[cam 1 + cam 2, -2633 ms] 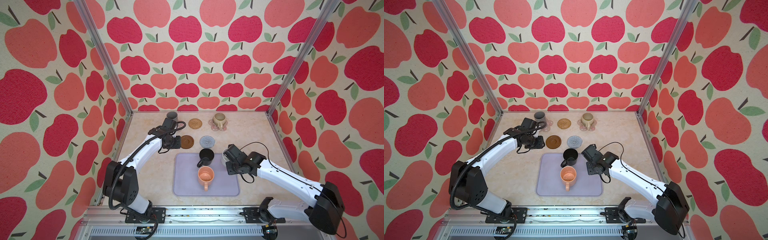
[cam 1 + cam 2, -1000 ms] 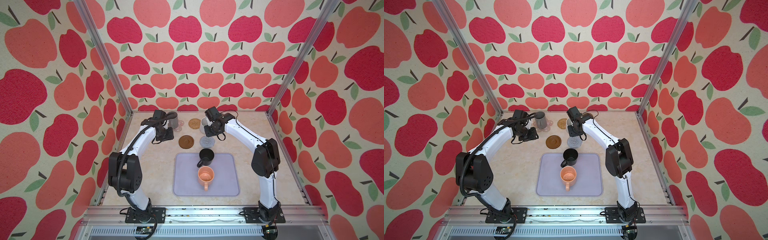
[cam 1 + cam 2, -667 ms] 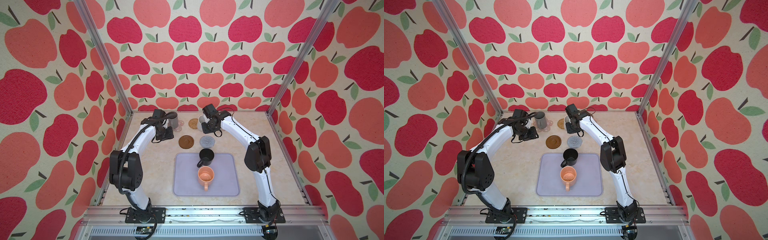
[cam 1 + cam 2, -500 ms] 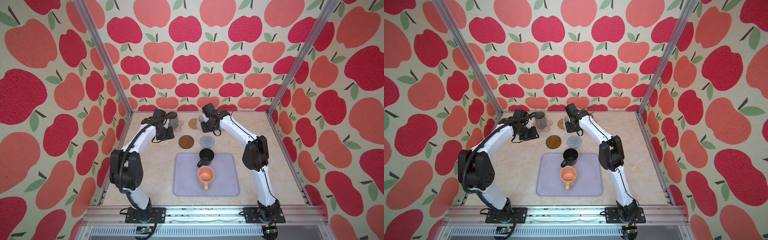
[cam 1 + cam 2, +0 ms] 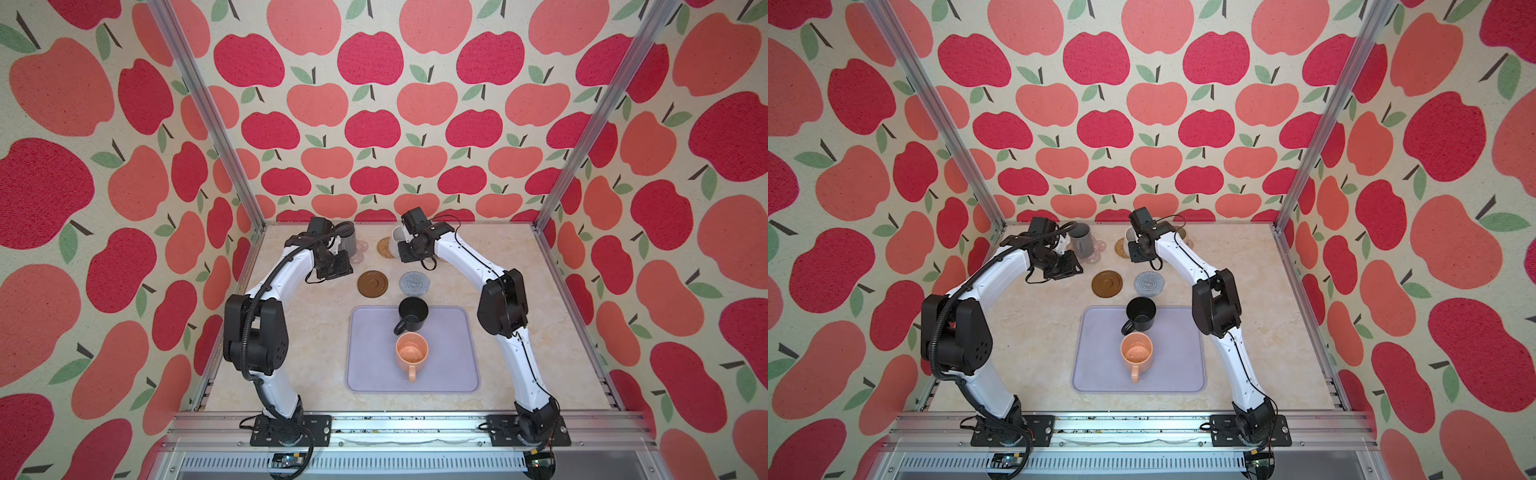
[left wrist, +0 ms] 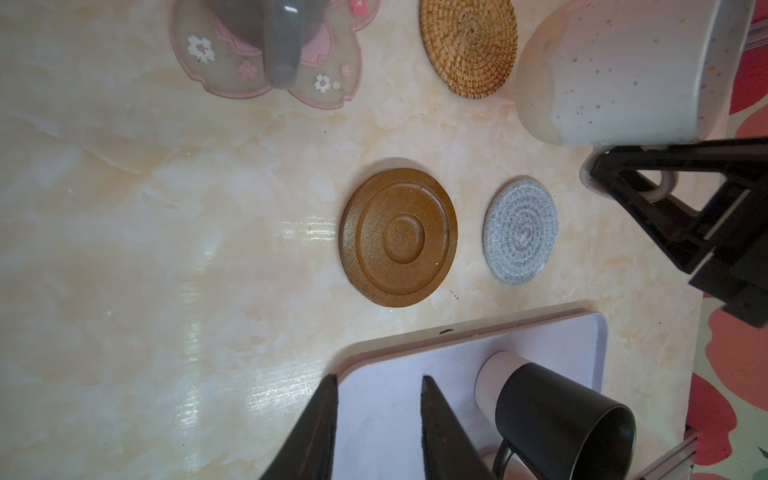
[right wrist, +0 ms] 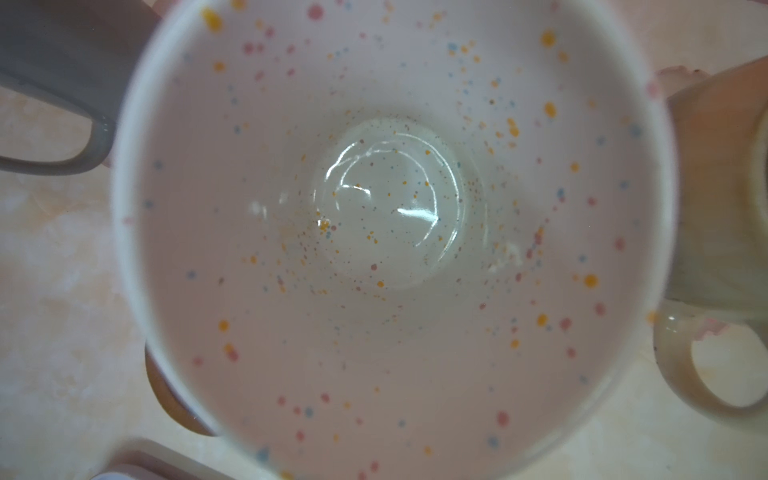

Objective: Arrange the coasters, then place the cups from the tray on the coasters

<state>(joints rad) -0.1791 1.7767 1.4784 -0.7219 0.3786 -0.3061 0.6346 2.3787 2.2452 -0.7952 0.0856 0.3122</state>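
Note:
My right gripper is shut on the handle of the speckled white cup, which it holds over the tan rattan coaster at the back; the cup's inside fills the right wrist view. The grey cup stands on a pink flower coaster. My left gripper is open and empty, just in front of that cup. The brown disc and grey crocheted coaster lie bare. The black cup and peach cup stand on the lavender tray.
The beige-olive cup stands close beside the speckled cup at the back, mostly hidden behind my right arm in both top views. Apple-patterned walls and metal posts close in the table on three sides.
My right arm has swung from beside the tray to the back and carried the speckled cup leftward over the rattan coaster. My left gripper has moved slightly closer to the grey cup.

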